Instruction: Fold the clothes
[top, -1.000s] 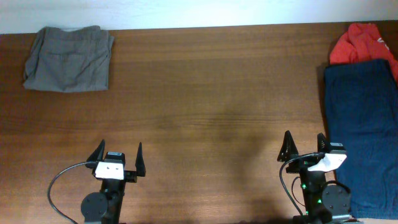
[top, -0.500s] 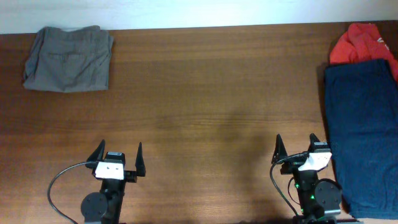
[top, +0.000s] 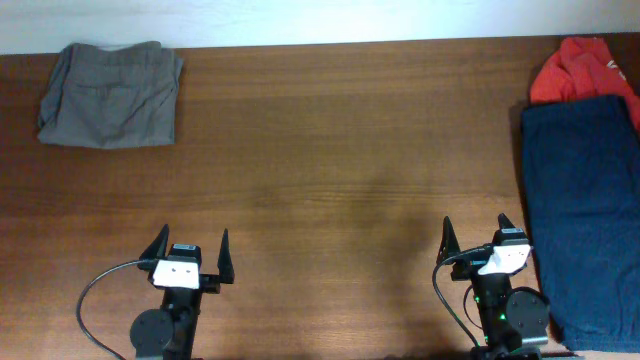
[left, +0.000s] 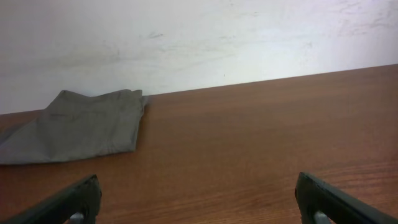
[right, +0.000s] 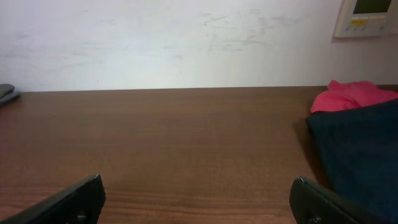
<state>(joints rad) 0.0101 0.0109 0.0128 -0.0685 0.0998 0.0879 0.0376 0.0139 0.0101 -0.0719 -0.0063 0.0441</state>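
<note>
Folded grey shorts (top: 108, 95) lie at the table's far left corner; they also show in the left wrist view (left: 74, 124). A dark blue garment (top: 585, 220) lies flat along the right edge, and it shows in the right wrist view (right: 364, 149). A red garment (top: 580, 68) is bunched behind it, also in the right wrist view (right: 351, 96). My left gripper (top: 190, 248) is open and empty near the front left. My right gripper (top: 478, 236) is open and empty near the front right, just left of the blue garment.
The brown wooden table (top: 330, 150) ends at a white wall at the back. A white wall panel (right: 367, 17) hangs at the upper right in the right wrist view. Black cables loop beside both arm bases.
My right gripper has moved a little left, off the blue garment's edge, mostly within the first half second. The left arm and the clothes have not moved.
</note>
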